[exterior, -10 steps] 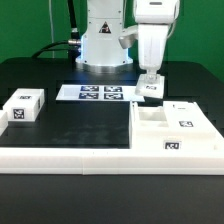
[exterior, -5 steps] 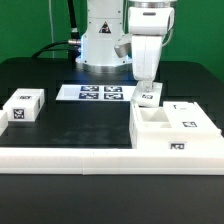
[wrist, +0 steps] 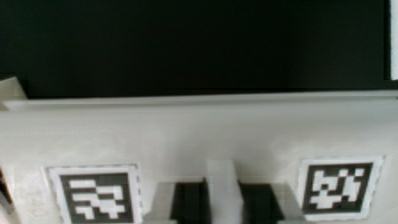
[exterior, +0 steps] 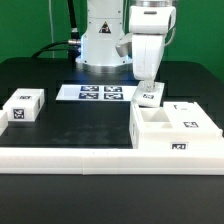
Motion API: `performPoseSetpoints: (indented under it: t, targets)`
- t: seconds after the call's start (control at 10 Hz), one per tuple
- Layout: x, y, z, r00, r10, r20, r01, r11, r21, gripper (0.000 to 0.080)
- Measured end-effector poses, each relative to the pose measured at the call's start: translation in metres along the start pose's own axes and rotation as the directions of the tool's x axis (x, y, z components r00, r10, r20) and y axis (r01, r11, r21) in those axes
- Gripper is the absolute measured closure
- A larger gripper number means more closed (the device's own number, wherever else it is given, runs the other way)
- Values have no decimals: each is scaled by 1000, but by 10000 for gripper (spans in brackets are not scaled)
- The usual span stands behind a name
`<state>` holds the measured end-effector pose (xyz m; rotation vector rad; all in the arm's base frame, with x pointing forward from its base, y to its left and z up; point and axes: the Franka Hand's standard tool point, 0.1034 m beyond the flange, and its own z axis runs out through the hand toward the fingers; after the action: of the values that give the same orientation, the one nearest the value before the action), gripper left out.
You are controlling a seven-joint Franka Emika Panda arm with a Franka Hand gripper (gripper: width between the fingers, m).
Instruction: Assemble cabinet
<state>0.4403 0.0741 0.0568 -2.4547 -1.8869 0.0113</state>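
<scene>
The cabinet (exterior: 155,141) lies on the black table (exterior: 80,125) at the exterior view's right. Its hollow side faces up, so its shelf compartments open toward the ceiling, and only their own white walls and floors show inside them. One square tag sits on its top face and another on the wall toward the camera. That wall rests against the long low white border rail (exterior: 70,158), which runs along the near side of the table. The gripper (exterior: 146,88) hangs at the cabinet's far corner, toward the exterior view's left. Its jaws are drawn narrow and pinch a small white tagged part (exterior: 149,98). I cannot tell whether that part touches the cabinet's rim or hovers just above it. In the wrist view the dark fingers (wrist: 187,200) stand close together on a white face with a tag on either side of them, and a thin white strip lies between them. A small white tagged block (exterior: 25,107) sits well apart at the exterior view's left. The marker board (exterior: 100,93) lies flat in front of the robot's base.
</scene>
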Motion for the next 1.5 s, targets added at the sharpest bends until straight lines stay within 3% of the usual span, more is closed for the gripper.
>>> performPoseSetpoints:
  t: [0.5, 1.5]
  targets:
    - [0, 10, -6, 1000, 8, -4, -8, 1000, -14, 729]
    - [6, 14, -4, 1000, 7, -9, -7, 1000, -13, 729]
